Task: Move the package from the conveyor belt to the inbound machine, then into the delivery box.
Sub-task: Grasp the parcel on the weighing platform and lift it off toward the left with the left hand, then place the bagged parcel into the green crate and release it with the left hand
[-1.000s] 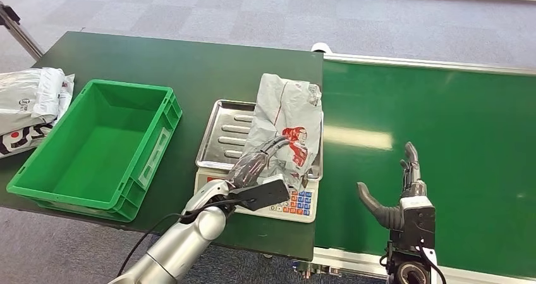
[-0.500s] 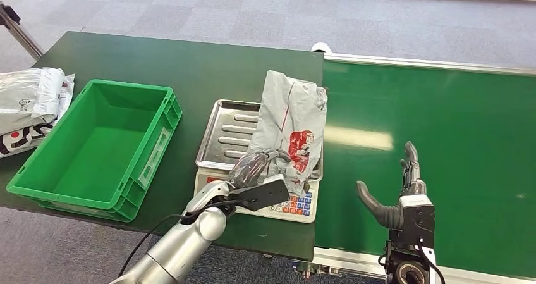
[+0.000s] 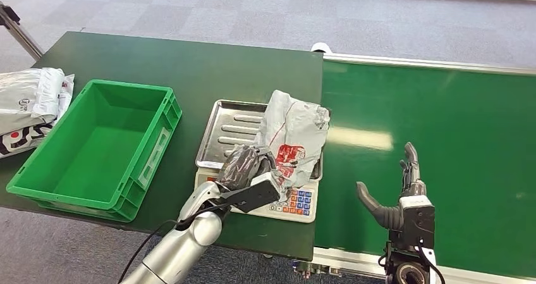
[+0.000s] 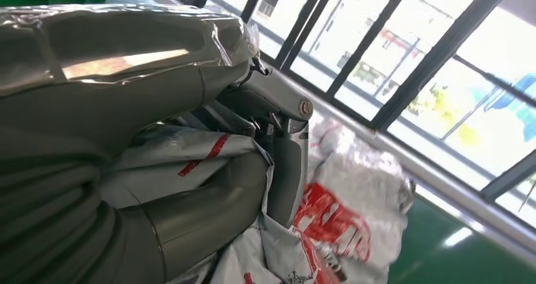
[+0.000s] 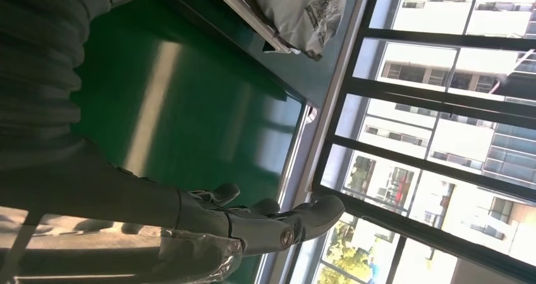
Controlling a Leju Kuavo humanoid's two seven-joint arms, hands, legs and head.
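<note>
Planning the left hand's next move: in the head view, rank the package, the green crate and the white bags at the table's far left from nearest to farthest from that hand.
1. Package: held in the left hand, over the scale tray.
2. Green crate: to its left on the table.
3. White bags: beyond the crate, at the table's left edge.

Your head view looks forward and down from high on the robot, taking in the dark green worktop (image 3: 189, 62) and the bright green conveyor belt (image 3: 442, 126) beside it. Your left wrist view sits very close behind the left hand (image 4: 189, 145), tilted towards windows; it shares the crumpled grey plastic package with red print (image 3: 292, 138) with the head view. Your right wrist view looks along the belt, turned sideways.
</note>
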